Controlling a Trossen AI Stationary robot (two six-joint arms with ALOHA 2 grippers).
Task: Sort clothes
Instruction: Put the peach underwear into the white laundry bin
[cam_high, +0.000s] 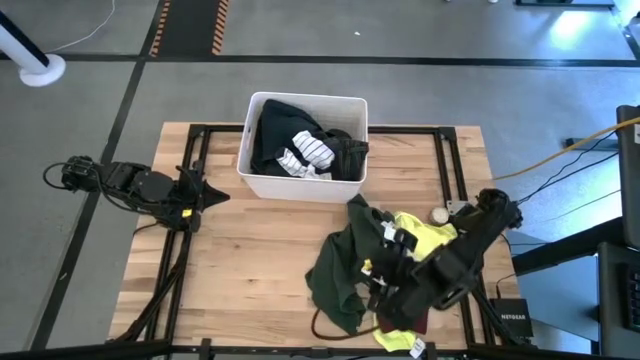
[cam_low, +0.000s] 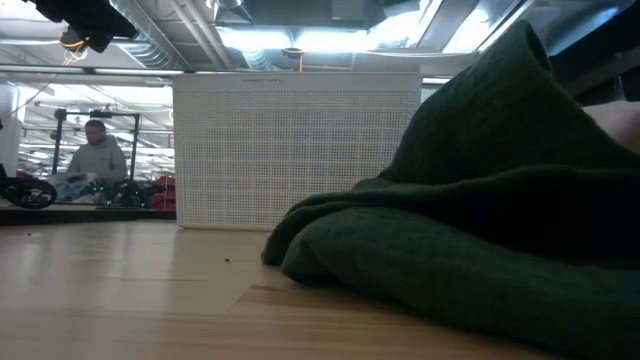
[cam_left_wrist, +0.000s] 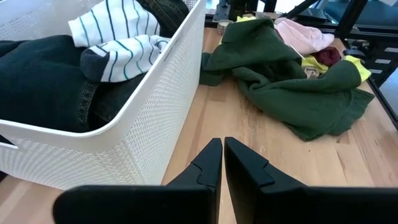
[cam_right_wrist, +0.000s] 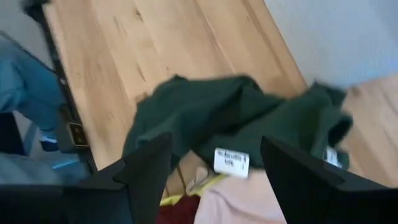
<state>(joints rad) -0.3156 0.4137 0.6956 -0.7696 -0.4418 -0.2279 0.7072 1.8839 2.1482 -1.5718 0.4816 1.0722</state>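
A pile of clothes lies at the table's near right. On top is a dark green garment (cam_high: 340, 265) (cam_right_wrist: 230, 118) with a white tag (cam_right_wrist: 231, 160). Neon yellow (cam_high: 425, 235), pale pink (cam_left_wrist: 298, 34) and maroon (cam_left_wrist: 326, 56) pieces lie beside and under it. My right gripper (cam_right_wrist: 214, 171) (cam_high: 385, 272) hangs open over the pile, pointing steeply down, its fingers standing apart above the green garment. My left gripper (cam_left_wrist: 222, 168) (cam_high: 205, 190) is shut and holds nothing. It waits at the table's left, near the white bin (cam_high: 300, 185).
The white bin (cam_left_wrist: 155, 124) stands at the far middle and holds dark clothes (cam_high: 280, 130) and a white striped garment (cam_high: 305, 155). A small round object (cam_high: 438, 214) lies by the pile. A black box (cam_high: 512, 315) sits past the right edge. Bare wood lies at the near left.
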